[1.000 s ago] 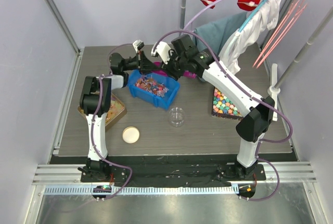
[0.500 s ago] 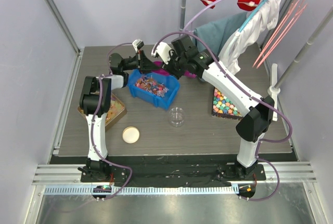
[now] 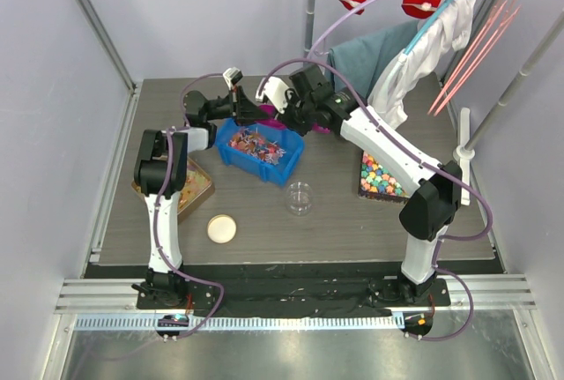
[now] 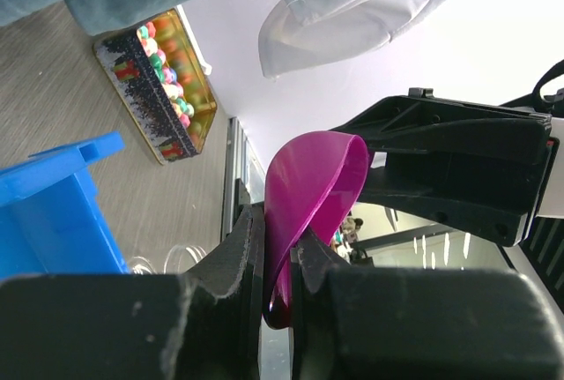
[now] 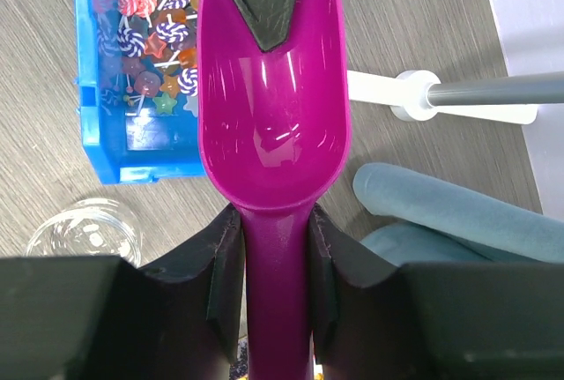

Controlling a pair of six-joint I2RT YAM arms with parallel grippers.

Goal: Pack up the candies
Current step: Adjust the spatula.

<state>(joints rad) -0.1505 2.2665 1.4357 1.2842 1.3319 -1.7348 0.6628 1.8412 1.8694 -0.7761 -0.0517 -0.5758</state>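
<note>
You have the pink scoop (image 5: 269, 89) pinched by its lip in the left gripper (image 4: 278, 257) while the right gripper (image 5: 273, 248) seems to squeeze its handle, likely a hand-over, with the candies (image 5: 145, 36) waiting in the blue bin (image 5: 97, 133) at 10 o'clock.

Magenta scoop (image 4: 313, 186) pinched between jaws — blue bin (image 4: 53, 212) left, sweets tin (image 4: 138, 91) beyond.

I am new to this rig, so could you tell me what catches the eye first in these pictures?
A bright magenta scoop hangs over the far side of the table, its handle in the right gripper and its bowl rim in the left gripper. Beside it sits a blue bin of colourful candies.
</note>
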